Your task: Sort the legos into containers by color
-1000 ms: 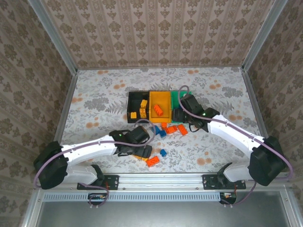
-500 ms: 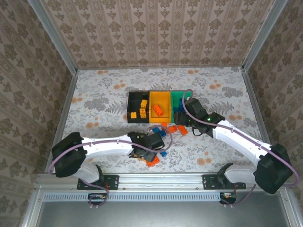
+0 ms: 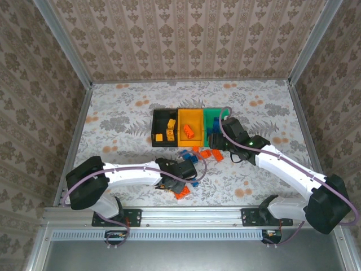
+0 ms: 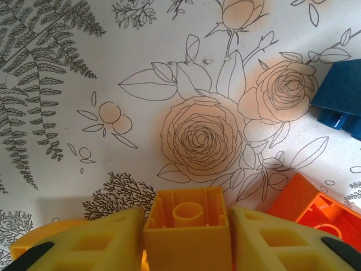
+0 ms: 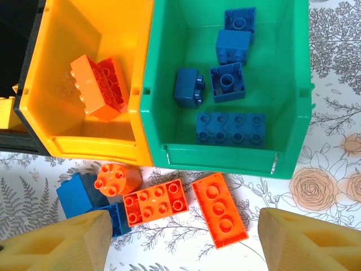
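The left gripper [image 4: 186, 219] is squeezed shut on a yellow brick [image 4: 188, 240]. Both fingers [image 4: 107, 240] touch the brick's sides, and its hollow side faces the wrist camera. This is close to the near edge of the tabletop [image 3: 124, 118], about halfway along it.

Other yellow bricks sit in the black bin [image 3: 156, 127], so I think this one belongs there. That bin is at the left end of the row, in the middle of the tabletop. From the gripper it lies toward the far edge and a little to the left. The left arm is the nearer one.

The right gripper [image 5: 183, 240] is wide open and holds nothing. It hangs over orange bricks [image 5: 155, 204] on the tabletop, just in front of the green bin [image 5: 276, 84].
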`<state>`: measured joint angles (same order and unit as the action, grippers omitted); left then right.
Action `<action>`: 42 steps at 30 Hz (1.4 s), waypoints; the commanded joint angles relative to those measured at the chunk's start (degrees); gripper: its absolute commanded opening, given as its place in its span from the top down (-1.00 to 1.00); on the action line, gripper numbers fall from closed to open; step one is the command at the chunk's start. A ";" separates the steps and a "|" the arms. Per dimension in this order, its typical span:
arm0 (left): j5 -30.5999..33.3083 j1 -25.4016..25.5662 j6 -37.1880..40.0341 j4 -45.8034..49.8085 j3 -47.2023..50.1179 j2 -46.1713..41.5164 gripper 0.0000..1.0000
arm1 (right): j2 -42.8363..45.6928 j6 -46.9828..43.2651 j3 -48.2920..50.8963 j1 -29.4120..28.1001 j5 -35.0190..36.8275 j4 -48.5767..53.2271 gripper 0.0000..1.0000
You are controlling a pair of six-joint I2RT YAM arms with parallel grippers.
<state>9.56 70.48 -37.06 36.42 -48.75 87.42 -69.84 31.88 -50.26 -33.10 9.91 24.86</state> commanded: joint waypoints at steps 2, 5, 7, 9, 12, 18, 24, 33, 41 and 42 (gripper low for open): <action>-0.59 0.45 0.10 0.48 0.03 0.15 0.32 | 1.38 0.51 0.43 0.40 1.08 0.63 -0.42; 0.70 0.45 -0.11 1.05 -0.51 -0.93 0.41 | 1.64 0.65 0.56 0.53 1.42 0.56 -0.42; 2.18 0.36 0.13 1.71 -1.12 -2.33 0.44 | 1.73 0.71 0.61 0.71 1.45 0.58 -0.42; 3.42 -0.34 0.31 2.26 -1.85 -4.05 0.47 | 1.86 0.82 0.72 0.84 1.43 0.60 -0.42; 6.18 -3.14 1.52 3.37 -3.42 -7.33 0.50 | 2.24 1.08 0.86 1.07 1.34 0.51 -0.42; 10.16 -15.00 5.82 -3.03 -4.94 -14.52 0.50 | 2.78 1.48 1.46 1.50 1.43 0.29 -0.42; 10.99 -26.87 8.76 -14.89 -8.27 -12.09 0.48 | 2.43 2.14 1.90 1.79 1.16 0.34 -0.42; 7.50 -35.72 11.15 -19.08 -18.48 3.44 0.50 | 3.53 2.53 2.09 1.90 1.34 1.19 -0.42; 5.77 -36.60 12.14 -16.01 -26.34 13.33 0.34 | 3.40 2.57 2.01 1.90 -1.23 1.15 -0.42; 5.32 -36.51 11.89 -15.58 -27.06 13.77 0.29 | 3.40 2.55 2.09 1.90 -1.68 1.23 -0.42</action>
<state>16.45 34.09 -26.22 19.07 -72.99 100.51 -67.33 33.43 -48.88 -31.42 9.74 25.04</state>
